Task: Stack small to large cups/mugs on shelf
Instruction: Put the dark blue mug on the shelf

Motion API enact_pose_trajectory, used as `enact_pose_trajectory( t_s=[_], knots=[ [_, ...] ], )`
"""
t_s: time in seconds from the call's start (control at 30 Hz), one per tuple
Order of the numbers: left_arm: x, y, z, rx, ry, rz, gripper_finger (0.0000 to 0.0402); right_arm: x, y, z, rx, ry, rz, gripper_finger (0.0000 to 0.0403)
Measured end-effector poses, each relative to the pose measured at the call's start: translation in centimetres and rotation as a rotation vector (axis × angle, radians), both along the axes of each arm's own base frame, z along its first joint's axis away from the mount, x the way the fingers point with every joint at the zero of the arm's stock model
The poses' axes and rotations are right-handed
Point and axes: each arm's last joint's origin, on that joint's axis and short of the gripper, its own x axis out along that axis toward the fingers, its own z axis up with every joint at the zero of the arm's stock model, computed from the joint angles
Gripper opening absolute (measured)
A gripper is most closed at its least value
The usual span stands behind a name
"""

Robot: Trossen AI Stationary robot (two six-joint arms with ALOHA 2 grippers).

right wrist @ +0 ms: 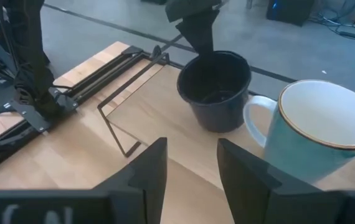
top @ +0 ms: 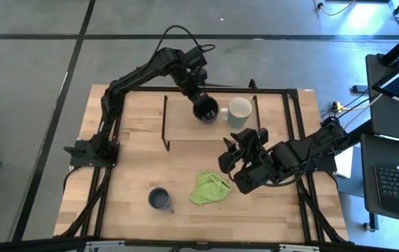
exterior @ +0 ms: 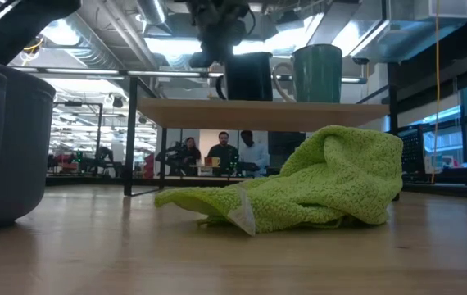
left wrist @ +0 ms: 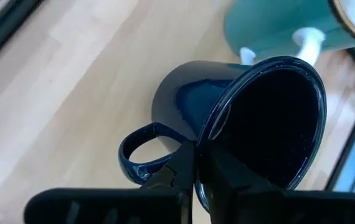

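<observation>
A black mug [top: 205, 110] stands on the light-wood shelf [top: 185, 126], right beside the teal-green mug [top: 239, 110]. My left gripper [top: 200, 102] comes down over the black mug's far rim and is shut on it. In the low view both mugs, black [exterior: 246, 75] and teal-green [exterior: 317, 72], sit on the shelf board [exterior: 266, 113]. The small grey-blue mug [top: 159, 199] rests upright on the tabletop near the front. My right gripper [top: 234, 150] hovers open over the table, in front of the shelf, touching nothing. My left gripper pinches the black mug's rim [left wrist: 197, 138], close to its handle [left wrist: 141, 154]. One finger [left wrist: 230, 180] is inside the mug and the other finger [left wrist: 176, 177] is outside. The fingers come from above, pointing down. The mug's base sits on the shelf board.
A crumpled lime-green cloth [top: 210, 187] lies on the table between the grey-blue mug and my right arm. Black metal frame rails [top: 294, 119] run along the table's right and far sides. People sit far behind the table in the low view.
</observation>
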Motion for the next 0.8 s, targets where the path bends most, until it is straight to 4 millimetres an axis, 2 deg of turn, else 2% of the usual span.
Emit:
enact_pose_trajectory(
  t_s=[0.23,0.67,0.8],
  knots=[
    [-0.1,-0.4,0.0,-0.135,-0.005,0.044,0.0023,0.0,-0.1,0.1,-0.022,-0.013,-0.011,0.0142],
    [0.4,-1.4,-0.1,-0.155,0.056,0.231,0.0012,0.0,-0.2,0.3,-0.099,-0.048,-0.041,0.0142],
    [0.7,-1.8,0.0,-0.168,0.060,0.300,0.0012,-0.3,-0.9,1.5,-0.144,-0.102,-0.082,0.0142]
  ],
)
